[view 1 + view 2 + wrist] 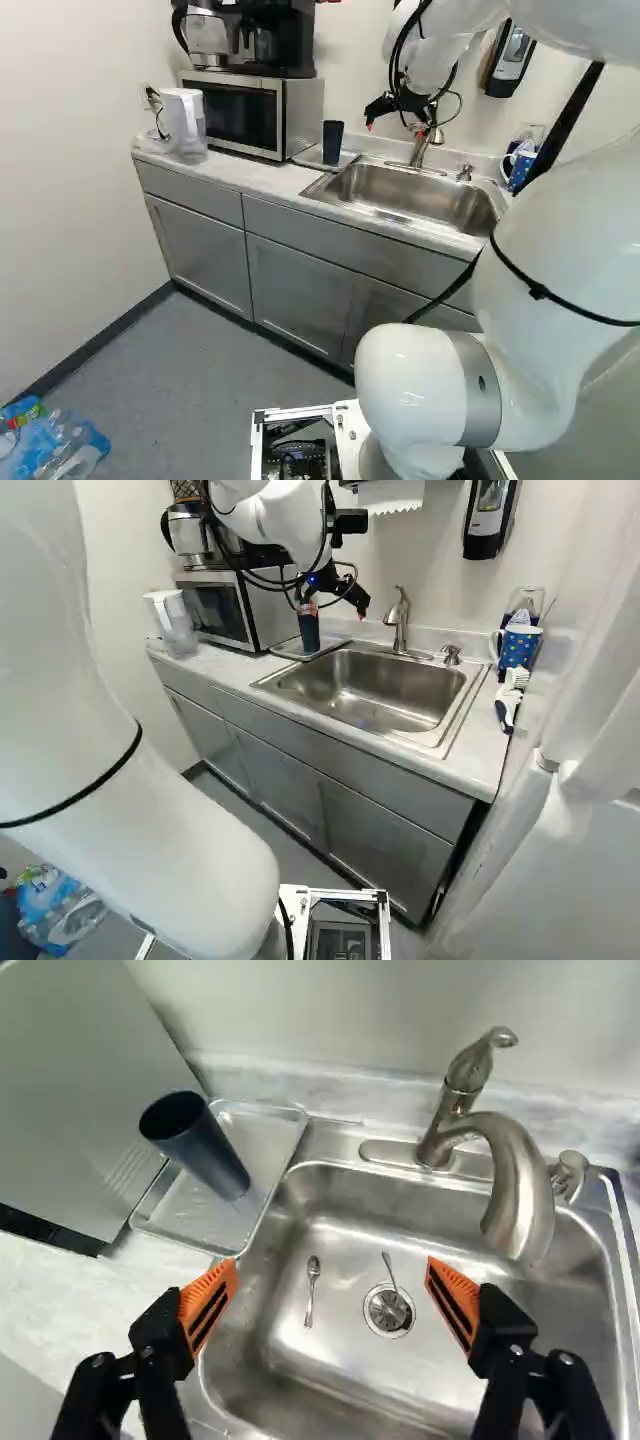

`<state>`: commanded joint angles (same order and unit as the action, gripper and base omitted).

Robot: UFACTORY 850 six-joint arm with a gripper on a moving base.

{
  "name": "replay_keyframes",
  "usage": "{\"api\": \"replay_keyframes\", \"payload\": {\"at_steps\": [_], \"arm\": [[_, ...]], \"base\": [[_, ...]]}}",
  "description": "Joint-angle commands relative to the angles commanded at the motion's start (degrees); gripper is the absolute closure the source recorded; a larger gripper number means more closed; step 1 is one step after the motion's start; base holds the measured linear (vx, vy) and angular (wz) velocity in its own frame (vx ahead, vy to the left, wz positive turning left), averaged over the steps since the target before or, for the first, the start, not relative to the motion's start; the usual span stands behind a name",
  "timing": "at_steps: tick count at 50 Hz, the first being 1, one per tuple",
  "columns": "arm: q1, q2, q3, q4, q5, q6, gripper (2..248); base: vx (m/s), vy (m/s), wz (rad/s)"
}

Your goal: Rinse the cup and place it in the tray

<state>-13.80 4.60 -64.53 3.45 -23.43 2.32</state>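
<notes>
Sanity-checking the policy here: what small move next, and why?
Probably raise the open fingers a little and draw them back from over the sink. They hold nothing, and the cup already stands upright in the tray. That assumes the cup has been rinsed, which the views don't settle.

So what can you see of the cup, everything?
The cup is tall, dark blue and smooth, with a round open mouth and no visible handle; it looks like plastic. It stands upright, mouth up, on the tray between the microwave and sink. The open fingers don't touch it. Whether it is wet inside, I can't tell.
</notes>
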Motion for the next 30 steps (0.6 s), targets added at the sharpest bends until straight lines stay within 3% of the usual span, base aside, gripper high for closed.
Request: {"api": "replay_keyframes", "payload": {"at_steps": [30], "arm": [[-2.2, 2.5, 2.3, 1.2, -9.7, 0.0, 3]], "base": [[0.000, 0.000, 0.000]]}}
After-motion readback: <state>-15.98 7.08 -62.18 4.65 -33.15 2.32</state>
